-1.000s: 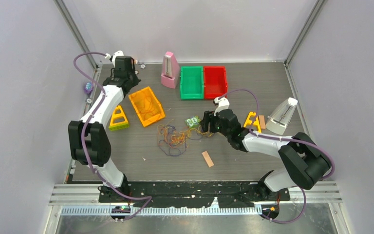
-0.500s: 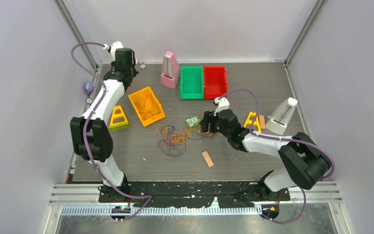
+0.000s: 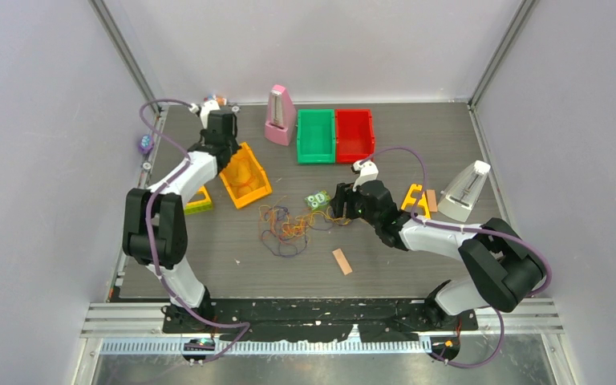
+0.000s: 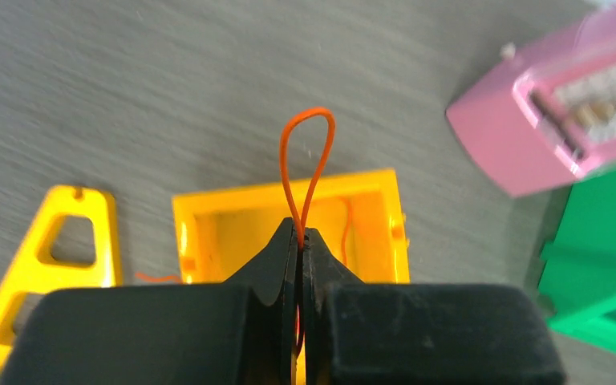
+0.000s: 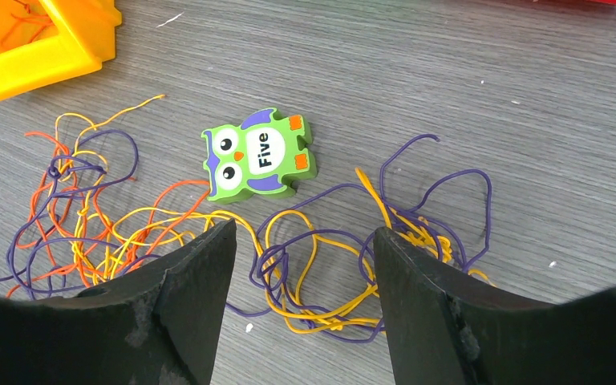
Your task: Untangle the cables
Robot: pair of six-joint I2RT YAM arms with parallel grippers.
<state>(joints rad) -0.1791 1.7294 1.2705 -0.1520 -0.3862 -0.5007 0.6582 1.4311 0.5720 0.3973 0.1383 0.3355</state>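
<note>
Left gripper [image 4: 299, 237]: matte black jaws pressed together, pinching one thin orange cable [image 4: 283, 156]. Its free loop stands out in a narrow teardrop over the glossy yellow-orange rectangular bin [image 4: 233, 202], far left.

Right gripper [image 5: 302, 233]: broad fingers spread wide, low over the remaining cables [image 5: 321, 309]. These are limp orange, yellow and purple strands tangled mid-table on grey wood-grain [image 5: 489, 80], beside a flat green owl tile [image 5: 258, 154].

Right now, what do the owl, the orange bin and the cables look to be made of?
The owl looks like painted wood or dense foam: matte, thick flat-cut edge, printed face. The orange bin looks like moulded plastic: even walls, slight sheen. The cables look like thin wire in smooth coloured coating, holding springy loops; their core is hidden.
</note>
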